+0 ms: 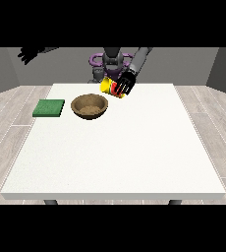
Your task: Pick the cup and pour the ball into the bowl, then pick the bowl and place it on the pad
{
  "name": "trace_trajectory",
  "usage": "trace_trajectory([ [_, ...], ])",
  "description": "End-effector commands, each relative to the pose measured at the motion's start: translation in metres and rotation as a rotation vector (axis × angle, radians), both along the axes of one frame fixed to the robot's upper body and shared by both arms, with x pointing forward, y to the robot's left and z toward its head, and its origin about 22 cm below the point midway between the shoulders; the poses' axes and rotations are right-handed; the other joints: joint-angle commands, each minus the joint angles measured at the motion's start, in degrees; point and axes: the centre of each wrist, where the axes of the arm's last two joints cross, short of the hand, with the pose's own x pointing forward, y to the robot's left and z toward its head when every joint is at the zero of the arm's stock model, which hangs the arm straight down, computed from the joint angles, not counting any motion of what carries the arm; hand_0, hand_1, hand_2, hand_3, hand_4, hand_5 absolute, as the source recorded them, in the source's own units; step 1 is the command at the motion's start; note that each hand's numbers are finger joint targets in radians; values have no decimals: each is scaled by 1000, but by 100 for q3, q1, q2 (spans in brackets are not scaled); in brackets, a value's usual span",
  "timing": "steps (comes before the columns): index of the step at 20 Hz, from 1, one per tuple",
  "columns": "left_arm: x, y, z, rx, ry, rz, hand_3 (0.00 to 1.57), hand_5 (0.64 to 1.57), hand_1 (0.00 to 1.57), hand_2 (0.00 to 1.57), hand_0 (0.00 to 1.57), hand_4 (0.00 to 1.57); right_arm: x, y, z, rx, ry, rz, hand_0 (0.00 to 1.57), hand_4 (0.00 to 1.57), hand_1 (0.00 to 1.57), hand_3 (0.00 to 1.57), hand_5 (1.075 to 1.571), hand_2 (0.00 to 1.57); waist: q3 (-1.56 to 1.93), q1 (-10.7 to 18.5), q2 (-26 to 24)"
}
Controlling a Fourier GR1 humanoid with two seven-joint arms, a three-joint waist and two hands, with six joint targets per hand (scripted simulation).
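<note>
The white table fills most of the room in front of me, a broad slab on dark legs over a pale plank floor. Behind its far edge stands the robot, grey and dark with purple at its shoulders, both arms out.

On the table's far left part sits the wooden bowl, brown, wide and shallow, upright. What lies inside it I cannot make out. Just left of the bowl, apart from it, the flat green pad lies close to the table's left edge.

The hand at the view's right hangs over the far side of the table, just right of and beyond the bowl. Its black fingers are curled round the yellow cup, which is tipped on its side with its yellow end pointing left towards the bowl. The cup is clear of the tabletop. The ball I cannot see.

The hand at the view's left is raised high and well off to the left, past the table's edge, fingers spread and holding nothing.
</note>
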Motion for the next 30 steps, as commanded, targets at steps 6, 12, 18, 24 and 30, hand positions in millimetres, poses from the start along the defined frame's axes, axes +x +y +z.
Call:
trace_trajectory([
  [6,7,-71,26,406,-35,-14,1571,1529,1311,1571,1311,1470,-3,-14,-26,24,54,-7,0,699,0,172,1560,0,-8,104,-149],
  [12,17,-90,49,728,-70,17,1571,1570,1470,1571,1470,1099,-1,-9,-37,22,95,-40,0,698,0,248,1556,0,-9,203,-440],
  [18,-7,-115,47,920,-27,-41,1548,1571,410,1341,410,1019,23,8,-33,33,108,8,0,690,0,328,1553,0,-15,-4,-608],
  [24,-15,-139,77,972,-32,-70,1570,1571,0,1140,0,1119,41,16,-16,26,81,17,0,706,0,165,1550,0,-20,-14,-384],
  [30,-3,-114,101,583,-93,-60,1544,1556,748,1571,748,1105,20,6,-40,27,112,-123,0,706,0,165,1550,0,-29,788,-658],
])
